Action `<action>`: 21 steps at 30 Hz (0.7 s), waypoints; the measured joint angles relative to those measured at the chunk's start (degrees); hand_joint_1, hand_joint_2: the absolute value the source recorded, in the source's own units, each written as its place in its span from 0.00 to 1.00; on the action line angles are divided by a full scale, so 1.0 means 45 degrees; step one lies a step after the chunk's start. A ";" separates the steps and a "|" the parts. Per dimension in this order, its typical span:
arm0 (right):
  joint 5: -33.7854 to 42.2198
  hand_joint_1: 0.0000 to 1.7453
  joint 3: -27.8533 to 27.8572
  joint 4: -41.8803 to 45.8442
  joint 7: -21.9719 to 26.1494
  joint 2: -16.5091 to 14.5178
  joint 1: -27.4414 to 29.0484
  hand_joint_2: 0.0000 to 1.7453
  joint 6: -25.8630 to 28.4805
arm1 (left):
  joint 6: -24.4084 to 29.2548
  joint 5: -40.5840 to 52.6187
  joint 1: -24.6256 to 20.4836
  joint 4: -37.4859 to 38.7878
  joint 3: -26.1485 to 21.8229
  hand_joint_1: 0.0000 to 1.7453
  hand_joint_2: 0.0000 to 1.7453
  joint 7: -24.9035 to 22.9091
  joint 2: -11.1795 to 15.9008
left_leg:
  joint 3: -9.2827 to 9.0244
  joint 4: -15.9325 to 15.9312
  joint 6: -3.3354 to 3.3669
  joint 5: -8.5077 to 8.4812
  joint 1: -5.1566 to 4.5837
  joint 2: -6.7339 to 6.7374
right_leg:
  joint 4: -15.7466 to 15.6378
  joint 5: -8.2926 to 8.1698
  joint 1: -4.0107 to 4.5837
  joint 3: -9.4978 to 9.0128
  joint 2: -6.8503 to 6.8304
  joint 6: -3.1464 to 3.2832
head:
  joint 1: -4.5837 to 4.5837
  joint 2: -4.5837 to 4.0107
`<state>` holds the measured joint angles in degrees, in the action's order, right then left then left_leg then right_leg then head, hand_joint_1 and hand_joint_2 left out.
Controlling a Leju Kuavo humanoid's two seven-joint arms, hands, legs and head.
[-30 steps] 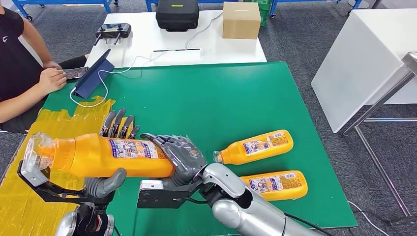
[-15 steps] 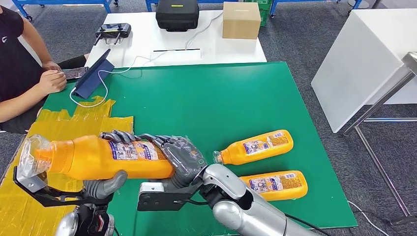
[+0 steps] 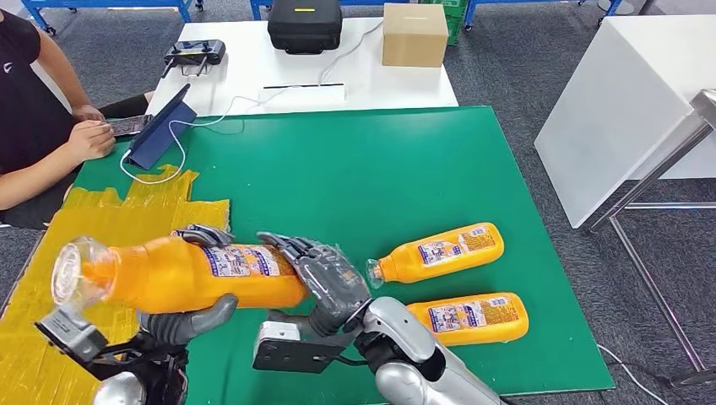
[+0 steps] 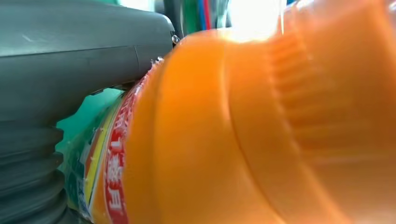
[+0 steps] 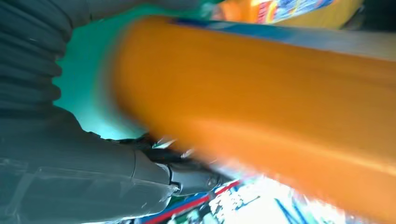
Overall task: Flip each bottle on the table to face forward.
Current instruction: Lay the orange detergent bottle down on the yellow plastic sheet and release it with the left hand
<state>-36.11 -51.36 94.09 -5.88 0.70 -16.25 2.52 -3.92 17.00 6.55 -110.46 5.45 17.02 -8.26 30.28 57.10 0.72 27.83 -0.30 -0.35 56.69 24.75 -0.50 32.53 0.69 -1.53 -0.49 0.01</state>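
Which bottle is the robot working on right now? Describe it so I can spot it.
On the green table, look at the near left corner by the yellow tape. The held bottle is lifted between the left hand and the right hand; the other two bottles lie flat.

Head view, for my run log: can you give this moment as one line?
held bottle: off the table, lying sideways, label up | left hand: grips it | right hand: letting go of its base | two bottles: lying on green table

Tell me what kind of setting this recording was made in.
Probably a robotics lab or test workspace: a green-covered table with yellow tape patches, a white table holding a remote controller and black case, and a person at a tablet.
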 joint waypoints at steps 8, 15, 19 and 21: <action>-0.0820 0.00 0.1873 0.2283 0.0579 0.0613 0.2096 0.00 0.0086 | 0.3888 0.7574 0.0355 0.0984 -0.2751 1.00 1.00 0.0415 0.1440 | 0.0006 -0.0007 -0.0004 0.0002 0.0011 0.0006 | 0.0000 0.0004 0.0011 0.0014 0.0008 0.0002 | 0.0009 -0.0001; -0.0995 0.00 0.2861 0.3694 0.1000 0.1271 0.3426 0.00 0.0083 | 0.4547 0.9693 0.0878 0.2256 -0.4062 1.00 1.00 0.0338 0.2296 | 0.0015 -0.0007 -0.0004 0.0003 0.0006 0.0004 | -0.0001 0.0004 0.0007 0.0018 0.0007 0.0001 | 0.0006 -0.0001; -0.1107 0.00 0.3029 0.4083 0.1088 0.1446 0.3727 0.25 -0.0002 | 0.4548 1.0807 0.1014 0.2835 -0.4175 1.00 1.00 0.0115 0.2700 | 0.0012 -0.0006 -0.0003 0.0003 0.0004 0.0012 | -0.0002 0.0003 0.0004 0.0016 0.0009 0.0002 | 0.0005 -0.0001; -0.1160 0.00 0.3075 0.4213 0.1098 0.1523 0.3795 0.75 -0.0091 | 0.4536 1.1260 0.1040 0.3088 -0.4186 1.00 1.00 0.0058 0.2891 | 0.0009 -0.0006 -0.0003 0.0002 0.0004 0.0011 | -0.0002 0.0002 0.0004 0.0015 0.0008 0.0002 | 0.0005 -0.0001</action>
<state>-41.33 -37.53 113.05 -0.94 7.55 0.83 2.11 16.49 67.67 11.23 -96.56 -13.39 17.28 4.75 30.32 57.07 0.71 27.84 -0.28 -0.30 56.68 24.76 -0.48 32.59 0.73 -1.52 -0.47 0.00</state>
